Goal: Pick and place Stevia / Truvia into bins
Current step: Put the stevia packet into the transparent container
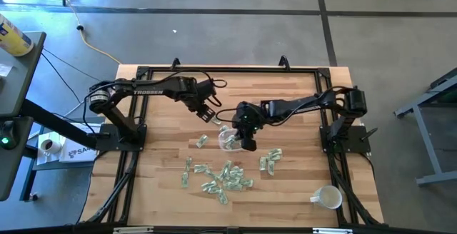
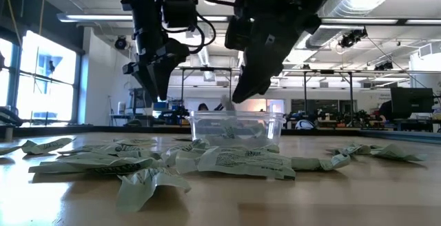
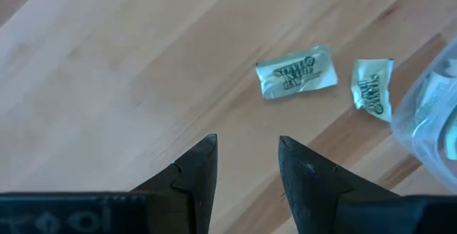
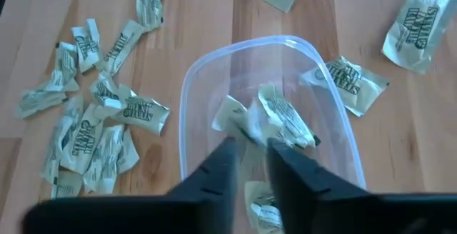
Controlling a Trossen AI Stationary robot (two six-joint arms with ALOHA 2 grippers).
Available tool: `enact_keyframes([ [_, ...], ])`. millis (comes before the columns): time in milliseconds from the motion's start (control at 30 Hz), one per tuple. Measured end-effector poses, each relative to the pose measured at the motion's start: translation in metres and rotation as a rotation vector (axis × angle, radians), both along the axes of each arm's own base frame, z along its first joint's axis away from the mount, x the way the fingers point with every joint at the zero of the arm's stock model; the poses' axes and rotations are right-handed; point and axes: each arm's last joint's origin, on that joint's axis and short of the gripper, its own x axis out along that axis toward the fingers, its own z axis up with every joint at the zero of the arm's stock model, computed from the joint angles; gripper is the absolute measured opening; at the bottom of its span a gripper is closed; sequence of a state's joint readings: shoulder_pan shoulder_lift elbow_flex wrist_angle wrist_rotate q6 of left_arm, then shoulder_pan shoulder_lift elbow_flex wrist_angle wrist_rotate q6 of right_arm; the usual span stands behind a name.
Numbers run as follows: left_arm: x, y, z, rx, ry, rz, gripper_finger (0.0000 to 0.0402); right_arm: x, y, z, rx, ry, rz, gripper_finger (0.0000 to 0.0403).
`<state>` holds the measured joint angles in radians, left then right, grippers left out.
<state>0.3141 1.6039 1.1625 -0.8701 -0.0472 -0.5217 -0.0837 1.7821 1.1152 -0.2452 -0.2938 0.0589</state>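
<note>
Clear bowl point(image 4: 265, 130) holds several sachets point(image 4: 284, 120); right gripper point(image 4: 251, 148) above it, fingers slightly parted, empty. Left gripper point(image 3: 246, 164) at bowl's 10 o'clock, open, empty.

white mug point(image 1: 329, 197) on wooden table point(image 1: 157, 191)

Bowl point(image 3: 435, 113) cut off at left wrist pic edge; sachet point(image 4: 275, 116) partly behind right fingers point(image 4: 218, 173).
</note>
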Motion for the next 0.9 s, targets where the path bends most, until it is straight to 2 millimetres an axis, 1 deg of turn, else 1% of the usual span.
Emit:
enact_keyframes([
  [167,0.000,0.000,0.000,0.012,0.002,0.003,0.0182,-0.001,-0.001,0.003,-0.030,-0.005,0.000,0.0186],
  [267,0.000,0.001,0.000,0.018,0.001,-0.010,0.0182,-0.006,-0.002,0.013,-0.102,-0.025,-0.003,0.0233],
  [333,0.001,0.000,0.000,0.021,-0.001,-0.043,0.0182,-0.011,-0.004,0.023,-0.172,-0.039,-0.010,0.0252],
  [467,0.003,0.000,0.000,0.019,-0.007,-0.192,0.0182,-0.025,-0.009,0.043,-0.285,-0.034,-0.016,0.0264],
  [600,0.010,0.002,-0.005,0.076,-0.013,-0.370,0.0182,-0.039,-0.018,0.054,-0.363,0.008,-0.031,0.0263],
  [667,0.017,0.004,-0.009,0.118,-0.038,-0.452,0.0182,-0.045,-0.022,0.056,-0.385,0.042,-0.037,0.0262],
  [800,0.027,0.007,-0.022,0.141,-0.047,-0.622,0.0182,-0.052,-0.029,0.056,-0.395,0.095,-0.060,0.0262],
  [900,0.033,0.008,-0.035,0.131,-0.032,-0.682,0.0182,-0.054,-0.032,0.055,-0.387,0.116,-0.074,0.0262],
])
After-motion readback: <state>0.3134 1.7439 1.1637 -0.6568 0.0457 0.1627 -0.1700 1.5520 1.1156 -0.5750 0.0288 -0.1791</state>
